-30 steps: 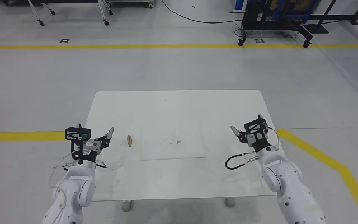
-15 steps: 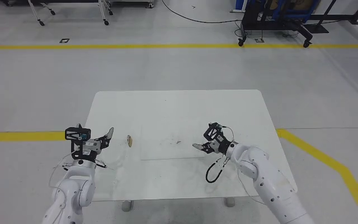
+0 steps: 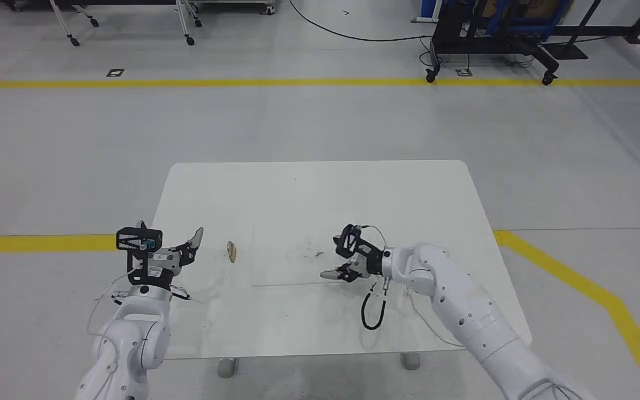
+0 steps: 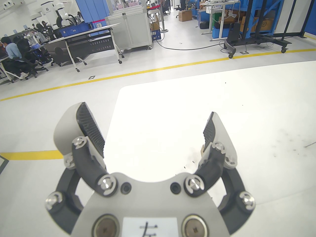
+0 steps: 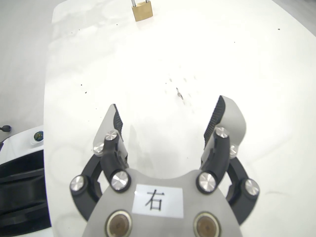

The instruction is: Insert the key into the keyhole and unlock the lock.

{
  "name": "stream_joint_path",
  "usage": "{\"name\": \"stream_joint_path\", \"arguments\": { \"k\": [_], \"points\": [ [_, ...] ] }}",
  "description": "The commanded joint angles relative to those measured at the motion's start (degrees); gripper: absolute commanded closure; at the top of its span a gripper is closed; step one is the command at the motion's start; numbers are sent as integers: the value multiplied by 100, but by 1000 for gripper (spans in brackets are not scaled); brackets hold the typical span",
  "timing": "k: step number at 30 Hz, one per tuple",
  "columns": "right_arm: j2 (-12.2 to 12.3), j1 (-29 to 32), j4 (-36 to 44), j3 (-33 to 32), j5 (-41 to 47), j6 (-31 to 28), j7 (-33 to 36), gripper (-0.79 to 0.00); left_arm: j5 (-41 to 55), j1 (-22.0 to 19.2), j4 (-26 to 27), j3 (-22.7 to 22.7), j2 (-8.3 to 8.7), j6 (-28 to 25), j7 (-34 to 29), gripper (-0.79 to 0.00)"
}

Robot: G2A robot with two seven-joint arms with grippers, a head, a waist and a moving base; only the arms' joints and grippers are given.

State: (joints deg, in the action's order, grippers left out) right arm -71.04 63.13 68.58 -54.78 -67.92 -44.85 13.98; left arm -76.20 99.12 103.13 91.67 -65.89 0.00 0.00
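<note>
The right claw (image 5: 167, 112) hovers spread wide over the middle of the table (image 3: 400, 200), with the small key (image 5: 179, 94) lying flat just ahead of its fingertips, untouched. The brass lock (image 5: 141, 8) lies well beyond. The left claw (image 4: 148, 119), also spread, hangs at the table's left edge

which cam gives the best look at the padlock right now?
Right wrist view. The padlock stands upright there, with its brass body and silver shackle both clear, well ahead of the open right gripper. In the top view it is a small tan speck toward the table's left side, too small for any detail.
</note>
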Motion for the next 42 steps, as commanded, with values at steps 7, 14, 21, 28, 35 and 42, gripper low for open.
{"name": "stream_joint_path", "arguments": {
  "k": [7, 14, 21, 28, 35, 42],
  "points": [
    [-110, -292, -159, 396, -527, 397, -70, -379, 0, 0, 0, 0, 0, 0, 0, -785],
    [-189, -467, -403, 576, -518, 464, -116, -342, 0, 0, 0, 0, 0, 0, 0, -785],
    [-276, -619, -621, 751, -496, 544, -141, -151, 0, 0, 0, 0, 0, 0, 0, -785],
    [-291, -723, -741, 735, -444, 484, -202, 0, 0, 0, 0, 0, 0, 0, 0, -785],
    [-196, -624, -526, 526, -503, 371, -274, 0, 0, 0, 0, 0, 0, 0, 0, -785],
    [-75, -401, -184, 270, -516, 228, -271, 0, 0, 0, 0, 0, 0, 0, 0, -785]
  ]
}}
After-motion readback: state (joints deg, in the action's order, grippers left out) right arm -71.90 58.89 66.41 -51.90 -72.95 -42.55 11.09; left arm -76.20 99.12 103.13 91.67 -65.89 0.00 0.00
